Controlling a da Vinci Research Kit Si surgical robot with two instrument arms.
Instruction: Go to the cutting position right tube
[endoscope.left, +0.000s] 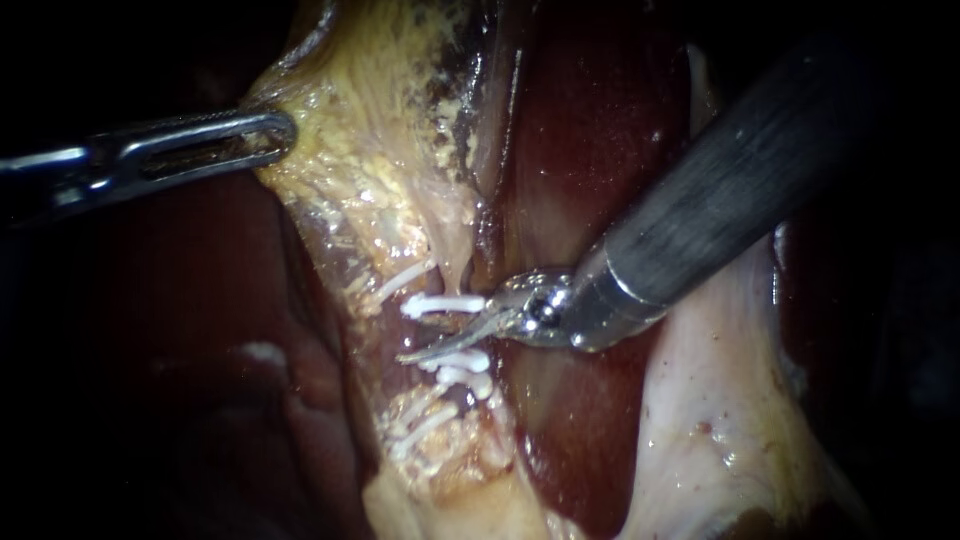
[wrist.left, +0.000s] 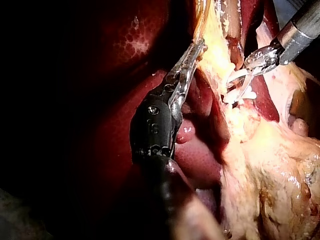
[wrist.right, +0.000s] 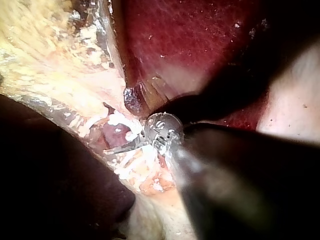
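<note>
- The left instrument (endoscope.left: 262, 135) pinches the edge of the yellow fatty tissue (endoscope.left: 370, 150), well apart from the clips.
- The right instrument (endoscope.left: 450, 335) stands spread open at the tube (endoscope.left: 460, 328).
- The tube lies at this instrument's tip, between the upper white clip (endoscope.left: 440, 304) and the lower white clips (endoscope.left: 462, 368).
- One curved blade crosses between these clips.
- Dark red liver (endoscope.left: 590, 130) lies behind.

Dark red liver (endoscope.left: 590, 130); pale yellow, white-speckled tissue (endoscope.left: 370, 150); bright white clips (endoscope.left: 440, 305); right instrument (endoscope.left: 440, 342) grey with a shiny silver tip.
</note>
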